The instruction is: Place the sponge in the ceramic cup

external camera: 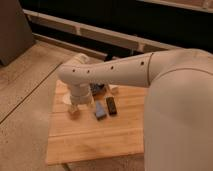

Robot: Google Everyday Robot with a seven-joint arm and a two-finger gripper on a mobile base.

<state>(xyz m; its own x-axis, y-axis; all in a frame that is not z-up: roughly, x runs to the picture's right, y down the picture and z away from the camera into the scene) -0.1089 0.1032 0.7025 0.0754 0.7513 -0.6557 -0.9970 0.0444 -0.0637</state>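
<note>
A speckled grey floor (25,85) is stretching across the left side, flat and bare. A wooden table (90,137) is standing on it, smooth and light brown, with straight edges. The front half of the table is giving lots of open room.

The gripper (75,107) is hanging down from a fat round white wrist near the table's left back corner. It is sitting well above the wood. I cannot tell how wide it is open, but it is not holding anything.

Just to its right, the sponge (100,110) is lying flat on the table. It is a small blue block, not touching the gripper. A black block (111,105) of about the same size is lying close beside it on the right. Behind them, a dark thing (97,89) and a pale thing (113,89) are peeking out from under the arm. I cannot tell whether the pale one is the ceramic cup.

The white arm (125,70), smooth with little round holes, is reaching across above them. Its big rounded part is hiding the table's right side.
</note>
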